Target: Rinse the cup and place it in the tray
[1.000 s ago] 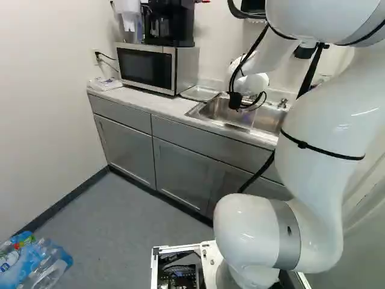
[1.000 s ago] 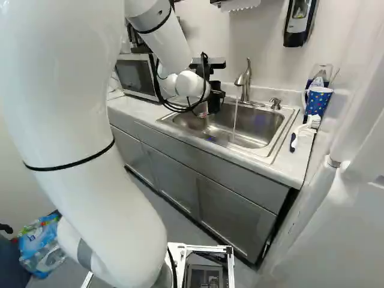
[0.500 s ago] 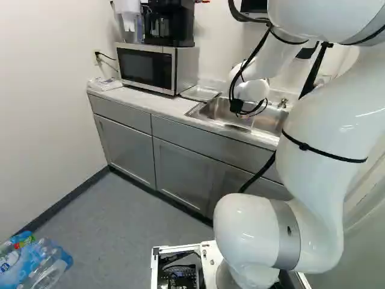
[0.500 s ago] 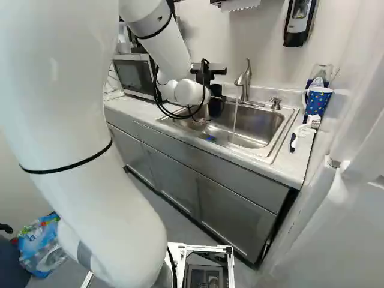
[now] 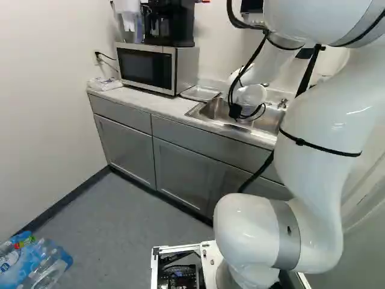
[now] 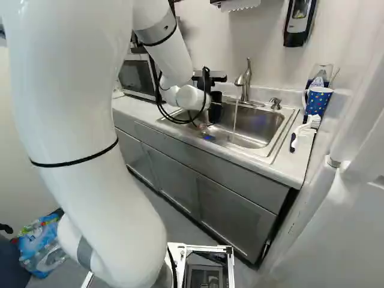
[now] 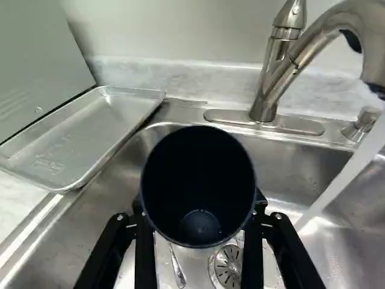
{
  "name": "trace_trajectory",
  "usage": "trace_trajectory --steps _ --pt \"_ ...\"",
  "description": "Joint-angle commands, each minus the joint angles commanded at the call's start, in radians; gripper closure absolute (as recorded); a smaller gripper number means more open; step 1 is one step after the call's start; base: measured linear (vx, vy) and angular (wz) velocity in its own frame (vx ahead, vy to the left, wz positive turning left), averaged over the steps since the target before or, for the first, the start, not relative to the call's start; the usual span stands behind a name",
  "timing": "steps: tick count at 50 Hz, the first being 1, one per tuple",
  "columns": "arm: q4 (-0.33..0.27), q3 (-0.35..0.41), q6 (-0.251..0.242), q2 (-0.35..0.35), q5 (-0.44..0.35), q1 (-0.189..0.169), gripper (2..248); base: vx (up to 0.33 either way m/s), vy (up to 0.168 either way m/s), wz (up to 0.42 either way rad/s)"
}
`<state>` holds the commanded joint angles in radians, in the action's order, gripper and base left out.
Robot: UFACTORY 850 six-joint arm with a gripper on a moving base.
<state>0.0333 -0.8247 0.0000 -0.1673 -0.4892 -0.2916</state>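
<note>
Pale tabletop (image 5: 159, 110) spans the upper middle of the left base view, with the tray (image 7: 78, 141) beside the sink (image 7: 307, 155). The claw (image 7: 200, 209) is closed around the dark cup (image 7: 195, 171), mouth towards the wrist camera, over the basin between tray and running water (image 7: 348, 174). That in-between position probably governs the next move. The tray's mark is unreadable.

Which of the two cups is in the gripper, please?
The dark cup, held over the sink in the gripper. The blue cup with coloured dots stands apart, at the right of the right base view.
</note>
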Motion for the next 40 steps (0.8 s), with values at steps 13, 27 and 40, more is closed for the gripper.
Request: trace_trajectory --steps 13,27,40 --pt "0.0 -0.001 0.0 -0.001 0.0 -0.014 125 0.0 0.0 0.0" --pt "0.0 -0.001 0.0 0.0 0.0 -0.051 125 0.0 0.0 0.0" --pt "0.0 -0.003 0.0 -0.002 0.0 -0.088 125 0.0 0.0 0.0"
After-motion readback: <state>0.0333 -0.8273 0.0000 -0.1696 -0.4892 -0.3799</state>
